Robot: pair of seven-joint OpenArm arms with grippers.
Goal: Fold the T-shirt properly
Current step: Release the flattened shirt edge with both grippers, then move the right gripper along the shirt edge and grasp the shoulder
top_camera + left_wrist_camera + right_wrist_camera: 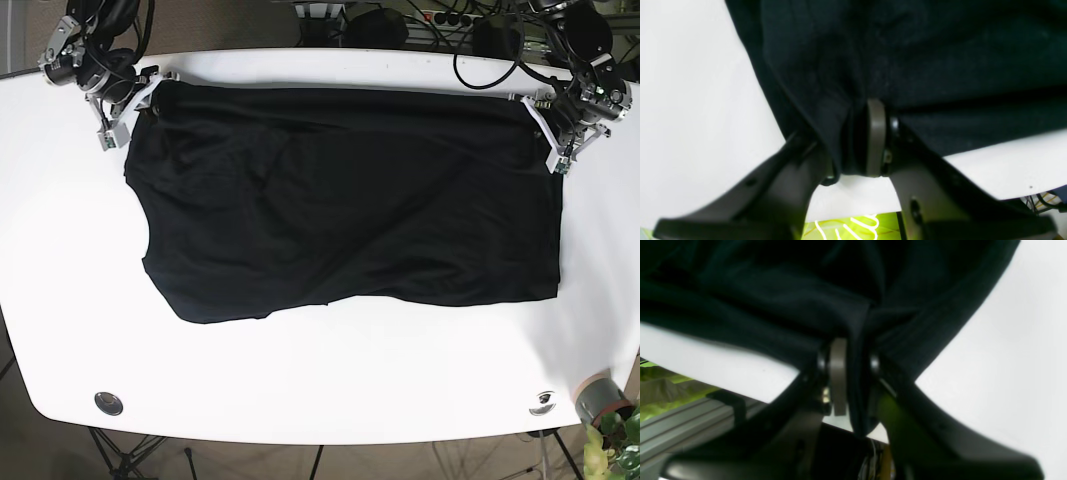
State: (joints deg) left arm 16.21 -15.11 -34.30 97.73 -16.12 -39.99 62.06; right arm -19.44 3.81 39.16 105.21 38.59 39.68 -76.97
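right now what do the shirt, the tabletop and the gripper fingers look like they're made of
Black T-shirt: soft matte knit fabric, probably cotton; it creases and bunches where it is pinched.
White table: smooth, hard, faintly glossy surface, perhaps laminate or painted board; no grain shows.
Fingers of the left end effector and of the right end effector: grey matte pads, likely plastic or rubber, on dark rigid arms.

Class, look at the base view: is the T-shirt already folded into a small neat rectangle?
No, the T-shirt lies spread wide across the table, with both grippers at its far corners.

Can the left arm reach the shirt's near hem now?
Probably not yet: the left gripper is shut on the shirt at its far corner. The table by the near hem looks free.
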